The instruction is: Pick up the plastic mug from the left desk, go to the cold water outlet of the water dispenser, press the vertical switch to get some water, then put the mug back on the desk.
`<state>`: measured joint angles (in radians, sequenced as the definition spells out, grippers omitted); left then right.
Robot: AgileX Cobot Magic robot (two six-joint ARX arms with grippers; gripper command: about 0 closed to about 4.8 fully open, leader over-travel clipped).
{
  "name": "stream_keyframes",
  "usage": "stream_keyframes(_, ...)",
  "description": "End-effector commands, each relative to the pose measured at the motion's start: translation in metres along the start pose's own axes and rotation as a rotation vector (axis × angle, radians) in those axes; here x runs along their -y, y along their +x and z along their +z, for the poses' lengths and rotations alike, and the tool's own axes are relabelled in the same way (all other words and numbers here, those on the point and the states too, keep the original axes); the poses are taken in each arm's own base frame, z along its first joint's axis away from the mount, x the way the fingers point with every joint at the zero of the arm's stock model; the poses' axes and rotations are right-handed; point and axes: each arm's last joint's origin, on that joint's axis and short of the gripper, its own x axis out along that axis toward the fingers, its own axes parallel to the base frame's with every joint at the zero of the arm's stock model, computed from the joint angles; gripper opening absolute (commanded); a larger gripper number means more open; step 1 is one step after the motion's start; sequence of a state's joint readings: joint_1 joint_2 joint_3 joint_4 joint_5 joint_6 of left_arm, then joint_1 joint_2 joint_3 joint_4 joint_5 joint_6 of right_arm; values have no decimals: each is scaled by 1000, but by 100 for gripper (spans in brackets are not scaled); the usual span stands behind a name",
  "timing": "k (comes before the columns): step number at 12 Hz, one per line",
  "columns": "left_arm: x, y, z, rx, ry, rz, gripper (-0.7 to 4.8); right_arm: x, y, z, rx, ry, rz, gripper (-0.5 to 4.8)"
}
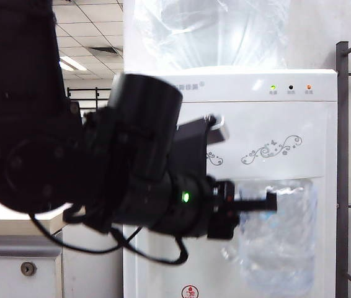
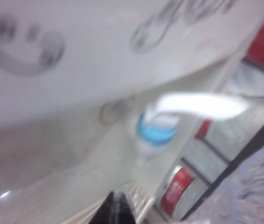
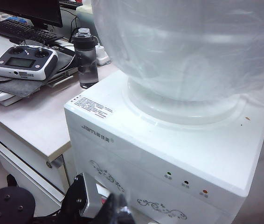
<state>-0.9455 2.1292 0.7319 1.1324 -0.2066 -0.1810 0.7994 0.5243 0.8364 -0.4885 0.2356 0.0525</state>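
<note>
A smoky-grey bottle (image 3: 87, 58) with a black lid stands upright on the desktop, with a white power adapter (image 3: 102, 55) just beside it. Farther along the same surface a white and grey remote controller (image 3: 25, 62) with two sticks and a small screen rests on a dark grey pad (image 3: 31, 81), and beyond it sit a black keyboard (image 3: 17, 29) and the lower part of a black monitor (image 3: 24, 10). In the exterior view, a dark metal shelf frame (image 1: 343, 167) rises at the right edge, and a tiled office ceiling (image 1: 92, 34) with a lit panel shows at upper left.
</note>
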Motion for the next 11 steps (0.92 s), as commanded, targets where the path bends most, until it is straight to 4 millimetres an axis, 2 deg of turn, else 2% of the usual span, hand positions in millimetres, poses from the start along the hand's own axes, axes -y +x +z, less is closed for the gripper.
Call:
stream_keyframes(1, 0, 3, -2, 75, -25, 12, -6, 0, -1, 2, 18, 3, -1, -1)
stream_keyframes(4, -1, 5, -10, 120, 8, 5, -6, 0, -1, 2, 17, 3, -1, -1)
stream_keyframes(7, -4, 9, -24, 92, 23, 26, -6, 0, -1, 2, 17, 3, -1, -1)
stream_keyframes(11, -1, 19, -18, 100, 20, 51, -6, 0, -1, 2, 14, 2, -2, -1)
